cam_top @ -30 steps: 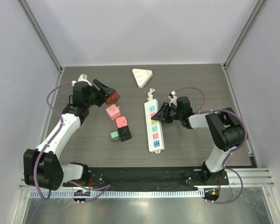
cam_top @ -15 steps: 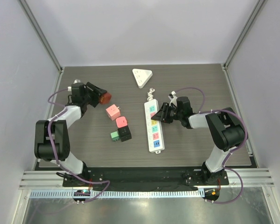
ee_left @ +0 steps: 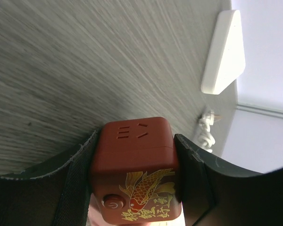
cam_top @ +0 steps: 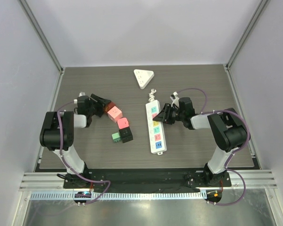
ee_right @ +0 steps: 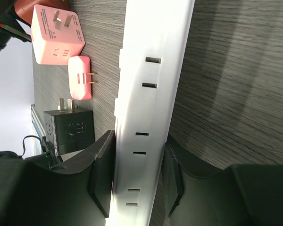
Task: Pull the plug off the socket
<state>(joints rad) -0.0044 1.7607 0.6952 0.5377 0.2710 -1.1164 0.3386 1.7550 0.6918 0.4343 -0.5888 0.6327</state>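
Observation:
The plug is a dark red cube (ee_left: 134,165) with a gold fish print and socket slots on its face. My left gripper (ee_left: 134,160) is shut on it, one finger on each side. From above, the cube (cam_top: 110,106) sits low at the left, right beside a pink cube (cam_top: 115,113), with the left gripper (cam_top: 104,104) behind it. The socket is a long white power strip (cam_top: 155,127) lying in the middle. My right gripper (cam_top: 159,116) is shut across it from the right. The right wrist view shows both pads pressed on the strip's (ee_right: 151,94) sides.
A pink-red plug (cam_top: 123,123), a black cube (cam_top: 127,135) and a green plug (cam_top: 115,137) lie left of the strip. A white triangular socket (cam_top: 143,77) lies at the back. The strip's coiled cord (cam_top: 152,95) sits at its far end. Walls enclose the table.
My left arm has folded back toward the near left, carrying the red cube down and nearer, beside the pink cube. The right arm and the strip have not moved.

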